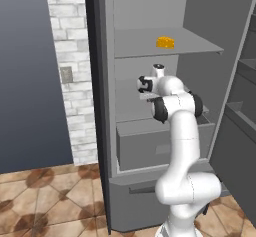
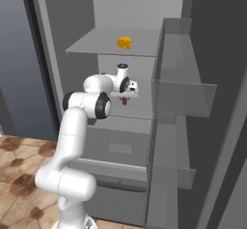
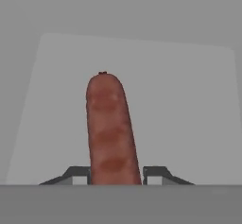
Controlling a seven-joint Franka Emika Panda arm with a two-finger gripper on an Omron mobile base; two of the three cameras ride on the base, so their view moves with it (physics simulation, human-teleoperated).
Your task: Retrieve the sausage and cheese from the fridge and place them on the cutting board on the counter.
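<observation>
two foods sit in the open fridge: from the left, cheese rests on the upper shelf. from the right, the tool reaches the middle shelf. hand view: tool clenched around the sausage near one end; likely light, firm, slightly slippery.

Flat, even rendered light without glare; the tall dark grey fridge interior is dim, with soft shading under its light grey shelves. Edges look slightly soft and pixelated. The close reddish-brown cylindrical sausage appears mildly blurred in the hand view
</observation>
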